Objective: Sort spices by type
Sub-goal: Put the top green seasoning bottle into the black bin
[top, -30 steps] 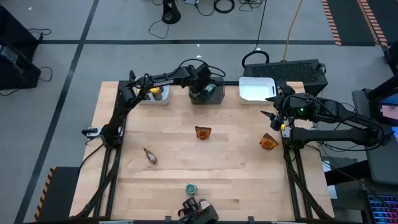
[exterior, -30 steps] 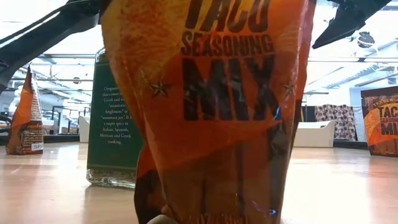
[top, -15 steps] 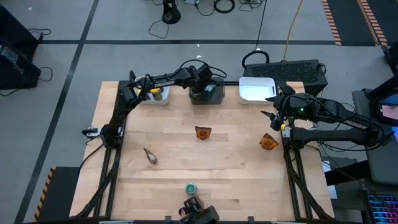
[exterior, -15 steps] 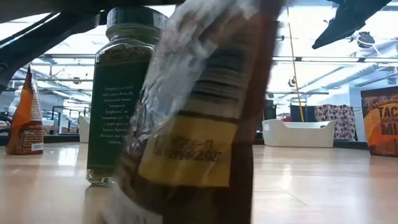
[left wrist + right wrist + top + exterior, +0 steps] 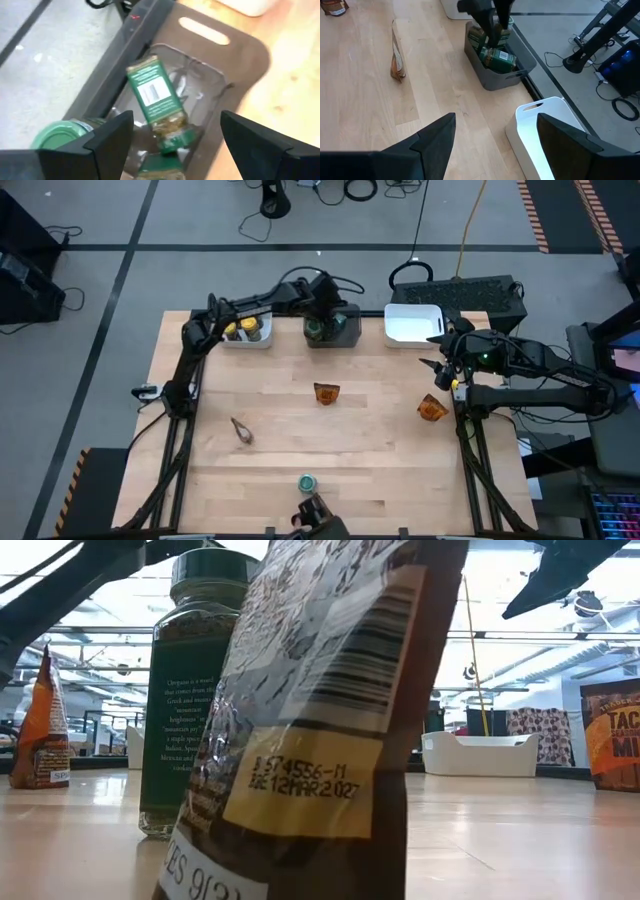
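My left gripper (image 5: pixel 175 120) hangs open over the dark grey bin (image 5: pixel 345 338) at the far edge. The bin holds green-lidded jars; one (image 5: pixel 155 102) lies on its side on the others, and a green lid (image 5: pixel 57 137) shows beside it. Yellow-lidded jars (image 5: pixel 245 329) stand in the white bin to its left. Three orange packets (image 5: pixel 326 393) (image 5: pixel 432 408) (image 5: pixel 241 430) and one green-lidded jar (image 5: pixel 307 481) rest on the table. Another packet (image 5: pixel 320 740) leans at the near edge. My right gripper (image 5: pixel 435 352) waits open at the right, near the other white bin (image 5: pixel 413 325).
The three bins stand in a row along the far edge. The right-hand white bin (image 5: pixel 545 125) shows only its white inside. Bare wood lies in the middle of the table between the packets. Cables and a black case lie on the floor beyond the far edge.
My left gripper has shifted a little toward the far edge above the dark grey bin. The packet at the near edge has turned about: its printed front faced the low camera a second ago, and now its barcode back does, tilted.
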